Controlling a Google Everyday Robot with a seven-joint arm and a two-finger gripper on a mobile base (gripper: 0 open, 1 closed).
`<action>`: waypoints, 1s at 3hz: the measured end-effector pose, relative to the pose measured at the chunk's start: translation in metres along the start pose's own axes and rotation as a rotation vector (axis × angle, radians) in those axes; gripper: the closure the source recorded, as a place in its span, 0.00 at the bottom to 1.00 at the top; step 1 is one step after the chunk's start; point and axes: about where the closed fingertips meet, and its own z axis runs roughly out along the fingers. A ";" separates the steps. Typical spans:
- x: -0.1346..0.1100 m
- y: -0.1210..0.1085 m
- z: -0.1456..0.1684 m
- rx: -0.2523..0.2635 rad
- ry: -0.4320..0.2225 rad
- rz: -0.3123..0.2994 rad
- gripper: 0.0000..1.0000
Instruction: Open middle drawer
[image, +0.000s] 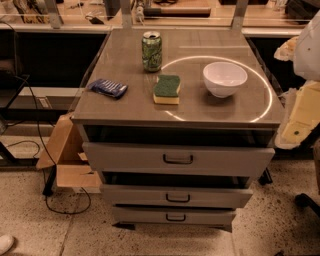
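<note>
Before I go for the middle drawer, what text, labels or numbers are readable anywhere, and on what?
Green can: printing too blurred to read.
Blue packet: pale markings, too blurred to read.
Middle drawer: plain front, no text.
Nothing else carries text; the claw is not in view.

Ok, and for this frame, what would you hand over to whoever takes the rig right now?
Gripper: not in view; nothing is at the drawer fronts.
Middle drawer: between the top drawer and bottom drawer, its handle free. No interior shows, so it looks shut.
Done: nothing visible.
Left: reach the handle, grip it, pull the drawer out.
On the cabinet top: can, sponge, bowl, blue packet.
</note>
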 end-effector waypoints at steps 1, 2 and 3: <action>-0.001 0.000 -0.001 0.007 -0.004 0.000 0.00; -0.005 0.007 0.015 0.010 -0.007 -0.002 0.00; -0.022 0.028 0.074 -0.035 -0.015 -0.004 0.00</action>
